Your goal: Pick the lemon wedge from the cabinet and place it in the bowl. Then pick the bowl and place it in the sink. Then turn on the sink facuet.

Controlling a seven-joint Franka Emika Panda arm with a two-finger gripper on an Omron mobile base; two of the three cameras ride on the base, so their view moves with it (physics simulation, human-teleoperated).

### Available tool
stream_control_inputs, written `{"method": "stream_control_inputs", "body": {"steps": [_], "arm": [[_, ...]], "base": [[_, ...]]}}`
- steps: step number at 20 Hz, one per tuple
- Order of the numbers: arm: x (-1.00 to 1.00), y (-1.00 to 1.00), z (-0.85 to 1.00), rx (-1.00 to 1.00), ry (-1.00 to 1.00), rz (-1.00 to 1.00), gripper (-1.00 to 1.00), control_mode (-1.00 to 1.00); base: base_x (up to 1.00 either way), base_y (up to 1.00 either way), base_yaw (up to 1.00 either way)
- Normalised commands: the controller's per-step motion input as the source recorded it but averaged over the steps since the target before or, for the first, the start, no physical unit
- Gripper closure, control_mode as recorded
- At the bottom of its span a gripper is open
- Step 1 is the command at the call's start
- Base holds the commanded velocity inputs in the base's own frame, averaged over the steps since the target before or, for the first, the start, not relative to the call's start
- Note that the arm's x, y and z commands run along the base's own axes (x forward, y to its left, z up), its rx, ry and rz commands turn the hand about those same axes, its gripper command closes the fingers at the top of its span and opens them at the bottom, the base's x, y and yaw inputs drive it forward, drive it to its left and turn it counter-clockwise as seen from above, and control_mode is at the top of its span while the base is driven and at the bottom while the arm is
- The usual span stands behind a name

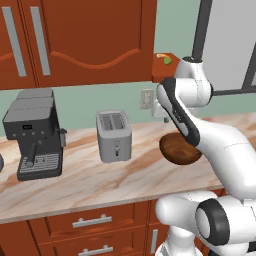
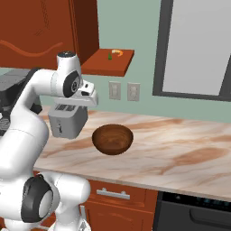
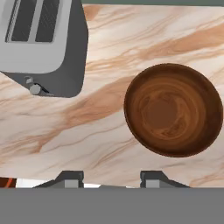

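Observation:
The tiny yellow-green lemon wedge [image 2: 109, 57] lies on the flat side shelf of the red-brown cabinet [image 2: 40, 31], next to a small orange piece [image 2: 117, 53]; the same wedge [image 1: 167, 61] sits at the cabinet's [image 1: 90, 35] right end. The dark wooden bowl [image 2: 113, 139] stands empty on the marble counter, partly behind my arm [image 1: 176, 150]. My gripper [image 3: 110, 177] hangs above the counter between toaster and bowl [image 3: 173, 109], pointing down, well below the shelf. It is open with nothing between its fingers. The hand [image 2: 87, 98] is left of the bowl. The sink and the sink facuet are out of view.
A silver toaster [image 1: 115, 135] stands left of the bowl, and a dark coffee machine [image 1: 34, 134] is further left. Two wall outlets [image 2: 123, 91] sit under the shelf. A window [image 2: 198, 45] is at the right. Drawers [image 1: 92, 221] run below the counter edge.

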Motion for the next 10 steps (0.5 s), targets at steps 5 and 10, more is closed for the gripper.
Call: {"method": "stream_control_inputs", "body": {"steps": [5, 10], "arm": [[-0.28, 0.00, 0.18, -0.03, -0.16, 0.02, -1.00, -1.00], [-0.43, -0.01, 0.38, -0.11, -0.34, 0.00, -1.00, -1.00]], "base": [[0.00, 0.00, 0.00], [0.00, 0.00, 0.00]]}}
